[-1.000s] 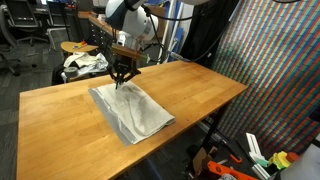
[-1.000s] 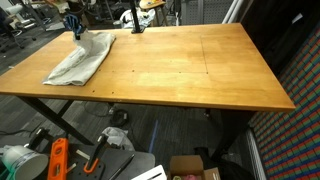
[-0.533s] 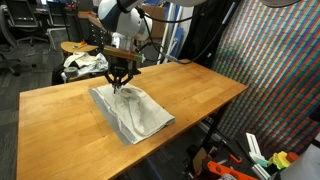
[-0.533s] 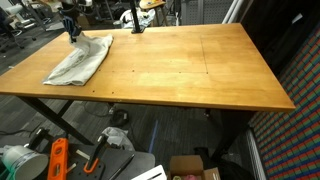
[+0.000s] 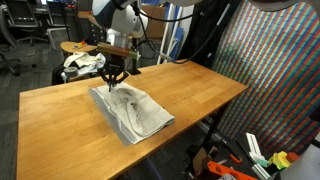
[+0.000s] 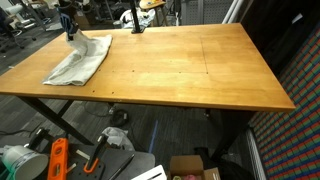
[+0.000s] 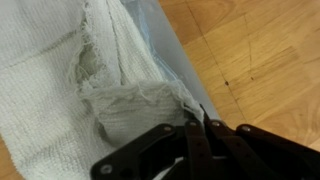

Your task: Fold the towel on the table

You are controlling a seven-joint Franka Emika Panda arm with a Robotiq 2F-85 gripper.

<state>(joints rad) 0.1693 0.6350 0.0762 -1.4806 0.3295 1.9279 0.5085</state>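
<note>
Towel lies rumpled on the table, at the end nearest the arm and close to one long edge. Gripper has its jaws together, pinching a raised bit of the towel's far edge; the wrist view shows cloth bunched at the tips. My read: grasp made, fold not yet carried over. Next move: lift low, draw that edge across to the opposite one, align, release. No readable labels or writing.

The white-to-light-grey towel lies rumpled and partly doubled over itself (its coarse weave and greyer edge band show in the wrist view) at one end of the smooth light-brown wooden tabletop, near the edge.
</note>
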